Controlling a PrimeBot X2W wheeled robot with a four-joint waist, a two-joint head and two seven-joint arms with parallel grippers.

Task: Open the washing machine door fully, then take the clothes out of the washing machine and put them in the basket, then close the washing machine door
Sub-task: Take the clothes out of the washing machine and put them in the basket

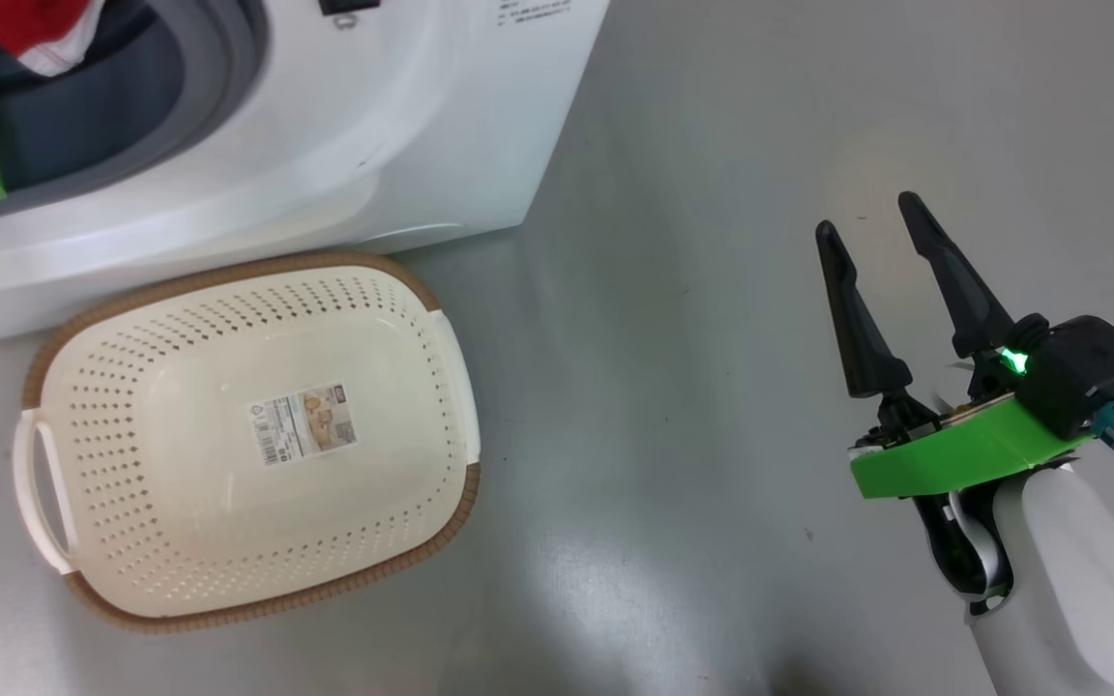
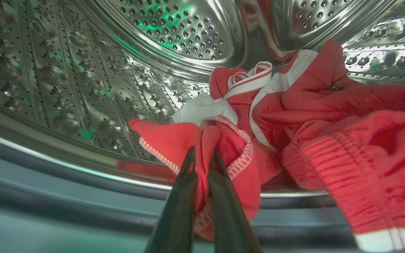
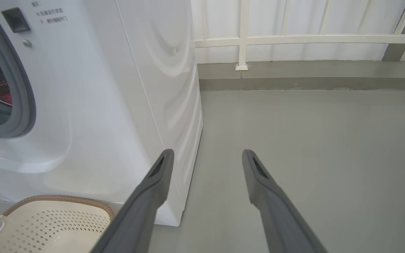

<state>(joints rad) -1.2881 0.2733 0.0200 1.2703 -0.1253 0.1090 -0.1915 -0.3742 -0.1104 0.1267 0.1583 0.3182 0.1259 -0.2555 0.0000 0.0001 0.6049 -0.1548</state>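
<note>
Head view: the basket (image 1: 228, 271) is seen unfilled, just beside the washing machine (image 1: 373, 116); the right gripper (image 1: 866, 215) is held spread, well apart from both.

Left wrist view: a fold of the clothes (image 2: 294, 105) at the drum (image 2: 174, 31) mouth is pinched by the left gripper (image 2: 203, 151). Removal is judged in hand; the fold must next be lifted over the lip.

Right wrist view: nothing is held between the parted fingers.
</note>
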